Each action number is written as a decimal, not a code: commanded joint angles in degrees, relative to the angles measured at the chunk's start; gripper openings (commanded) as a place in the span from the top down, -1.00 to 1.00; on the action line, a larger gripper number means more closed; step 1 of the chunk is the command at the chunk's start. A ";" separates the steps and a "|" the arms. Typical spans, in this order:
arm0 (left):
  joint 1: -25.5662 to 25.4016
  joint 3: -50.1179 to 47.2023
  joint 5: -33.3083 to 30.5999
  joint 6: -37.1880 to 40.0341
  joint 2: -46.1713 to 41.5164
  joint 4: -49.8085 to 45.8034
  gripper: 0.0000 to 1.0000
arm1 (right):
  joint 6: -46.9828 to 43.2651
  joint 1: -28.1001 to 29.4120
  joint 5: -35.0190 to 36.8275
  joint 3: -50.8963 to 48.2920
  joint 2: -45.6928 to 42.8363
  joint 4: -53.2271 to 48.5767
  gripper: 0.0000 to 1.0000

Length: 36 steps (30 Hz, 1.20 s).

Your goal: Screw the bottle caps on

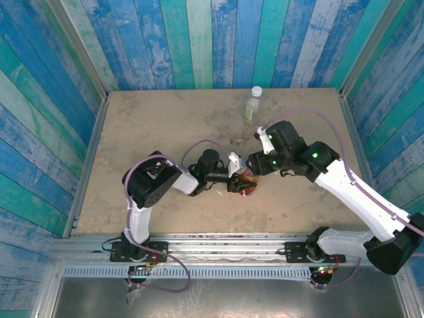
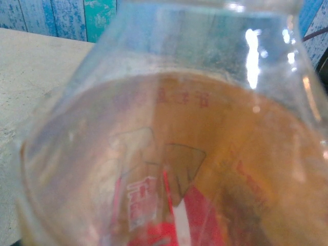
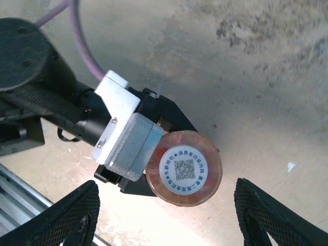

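top view: you have the left gripper (image 1: 237, 179) closed on the amber bottle (image 1: 246, 183), which stands mid-bench (image 1: 165, 126). the right gripper (image 1: 255, 163) hangs just above the amber bottle, on its far side. the pale bottle (image 1: 252, 106) stands upright well beyond the amber bottle, close to the back wall, with a plain white cap (image 1: 256, 91) on its neck.

left wrist view: the amber bottle (image 2: 205, 154) sits very close to your lens. you see clear shoulders above and orange liquid below, with a red label (image 2: 169, 215) low on the body. a strip of bench (image 2: 31, 77) shows to the left of the bottle.

right wrist view: you look straight down on the amber bottle (image 3: 160, 154). a qr-marked cap (image 3: 184, 168) sits on its neck, but you cannot tell how tightly it is seated. the left gripper (image 3: 154, 151) clamps the bottle from the side, one dark finger on each flank. the right gripper (image 3: 166, 205) is spread wide, its two mesh-textured fingertips (image 3: 72, 215) standing apart from the cap on either side, touching nothing. a small white scrap (image 3: 291, 166) lies on the bench (image 3: 230, 77) to the right of the bottle.
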 commanded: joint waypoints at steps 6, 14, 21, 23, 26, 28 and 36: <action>0.15 -0.20 5.31 9.20 -0.68 -18.26 -0.14 | -30.31 -2.49 -8.92 -2.63 -6.19 -1.11 -0.38; 0.17 0.18 6.11 17.41 -2.50 -25.14 -0.15 | -50.23 -2.57 -11.05 0.66 -1.83 -13.61 -0.27; 0.15 3.06 5.22 23.93 -1.29 -33.23 -0.17 | -54.73 -2.55 -10.72 5.04 5.21 -14.86 0.06; 0.18 3.93 5.29 24.58 -0.71 -34.33 -0.17 | -55.32 -2.58 -10.92 6.69 7.45 -15.78 0.07; 0.29 4.56 5.74 24.79 -0.03 -34.95 -0.17 | -55.63 -2.55 -11.46 7.61 9.36 -16.99 0.08; 0.35 4.66 6.26 24.72 0.35 -34.83 -0.17 | -55.57 -2.55 -11.48 7.61 9.86 -17.39 0.11; 0.60 3.90 5.79 22.66 0.36 -32.49 -0.17 | -46.52 -2.85 -10.50 8.40 8.37 -14.91 -0.24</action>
